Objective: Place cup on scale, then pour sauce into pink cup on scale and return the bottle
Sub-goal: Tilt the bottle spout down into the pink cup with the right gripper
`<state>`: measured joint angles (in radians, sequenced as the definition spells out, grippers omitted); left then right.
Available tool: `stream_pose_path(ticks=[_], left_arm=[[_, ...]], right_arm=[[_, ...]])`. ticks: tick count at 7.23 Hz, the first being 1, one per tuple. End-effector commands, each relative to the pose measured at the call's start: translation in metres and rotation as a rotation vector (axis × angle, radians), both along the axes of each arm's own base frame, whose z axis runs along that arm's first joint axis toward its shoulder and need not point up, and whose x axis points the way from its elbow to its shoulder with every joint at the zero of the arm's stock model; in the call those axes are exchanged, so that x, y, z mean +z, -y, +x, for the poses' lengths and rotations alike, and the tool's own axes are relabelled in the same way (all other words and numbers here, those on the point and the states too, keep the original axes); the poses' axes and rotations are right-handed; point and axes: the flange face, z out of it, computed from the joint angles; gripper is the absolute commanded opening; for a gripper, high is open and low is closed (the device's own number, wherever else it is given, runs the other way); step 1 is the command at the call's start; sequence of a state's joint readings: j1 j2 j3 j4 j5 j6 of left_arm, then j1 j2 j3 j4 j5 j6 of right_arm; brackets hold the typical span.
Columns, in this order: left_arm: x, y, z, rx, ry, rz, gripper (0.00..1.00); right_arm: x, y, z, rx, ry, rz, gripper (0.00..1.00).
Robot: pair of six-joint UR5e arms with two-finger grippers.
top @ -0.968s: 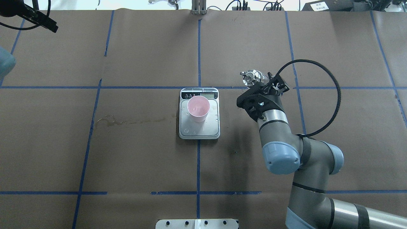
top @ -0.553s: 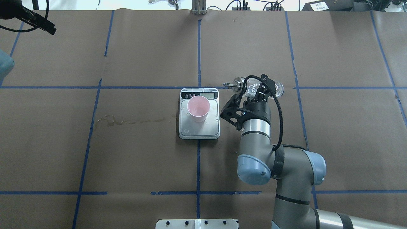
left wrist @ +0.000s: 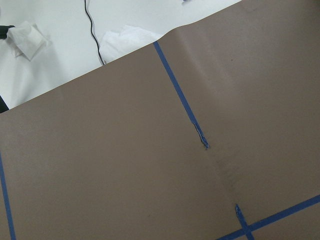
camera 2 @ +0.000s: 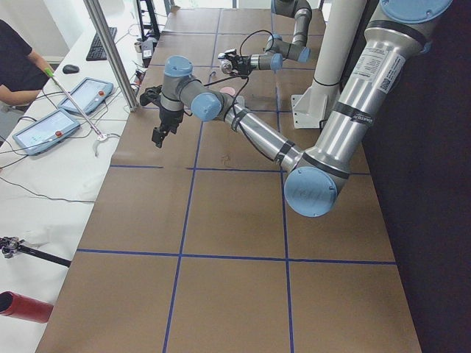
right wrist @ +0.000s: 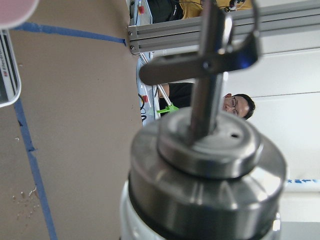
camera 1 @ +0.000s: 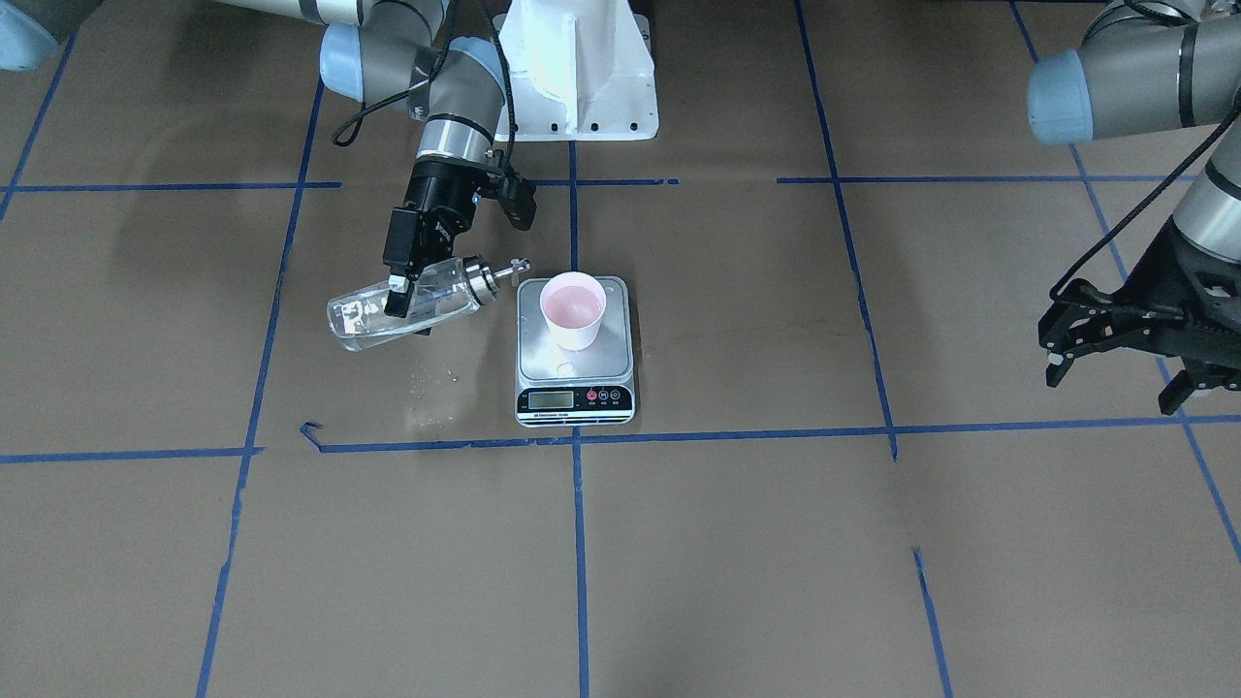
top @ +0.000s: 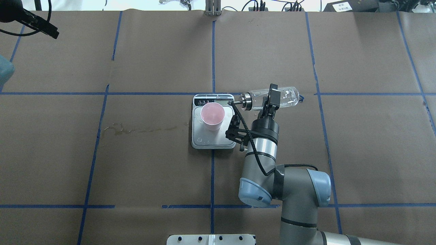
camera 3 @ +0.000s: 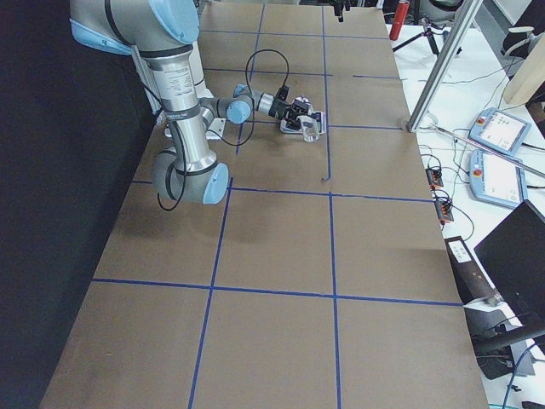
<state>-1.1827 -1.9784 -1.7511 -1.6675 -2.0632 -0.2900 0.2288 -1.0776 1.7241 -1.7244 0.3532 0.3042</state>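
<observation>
At mid-desk the cup stands on the scale. Just beside it the right hand grips the bottle, tipped almost flat, spout at the scale's corner. The left hand hangs wide open, well apart.

Count on the table: one cup at the centre of the overhead view; one scale under it; one bottle just right of centre. Grippers number two: the right gripper right of centre in the overhead view, and the left gripper at the right edge of the front-facing view. Upper left of the exterior left view: two tablets, an upper tablet and a lower tablet, and one person.
</observation>
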Motion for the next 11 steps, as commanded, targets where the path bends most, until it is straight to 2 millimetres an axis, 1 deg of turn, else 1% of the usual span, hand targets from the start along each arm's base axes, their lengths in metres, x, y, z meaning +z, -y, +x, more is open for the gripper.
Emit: stream_pose_path(ticks=[1, 3, 4, 5, 7, 9, 11], left_arm=[[0.005, 0.000, 0.000, 0.000, 0.003, -0.007, 1.00], [0.016, -0.004, -0.002, 0.001, 0.005, -0.009, 1.00], [0.018, -0.004, -0.002, 0.001, 0.005, -0.011, 1.00], [0.018, -0.004, -0.002, 0.001, 0.006, -0.012, 1.00], [0.020, -0.004, -0.001, 0.001, 0.007, -0.015, 1.00], [0.021, -0.003, -0.002, 0.000, 0.008, -0.016, 1.00], [0.021, -0.003, -0.001, 0.000, 0.009, -0.016, 1.00]], right_arm=[[-0.003, 0.001, -0.007, -0.005, -0.178, 0.030, 0.00], [-0.007, 0.004, -0.004, -0.019, -0.334, 0.058, 0.00], [-0.008, 0.005, -0.003, -0.019, -0.370, 0.064, 0.00], [-0.010, 0.007, -0.001, -0.022, -0.449, 0.073, 0.00], [-0.012, 0.007, 0.000, -0.023, -0.495, 0.082, 0.00], [-0.016, 0.010, 0.004, -0.021, -0.585, 0.093, 0.00], [-0.016, 0.010, 0.004, -0.025, -0.595, 0.091, 0.00]])
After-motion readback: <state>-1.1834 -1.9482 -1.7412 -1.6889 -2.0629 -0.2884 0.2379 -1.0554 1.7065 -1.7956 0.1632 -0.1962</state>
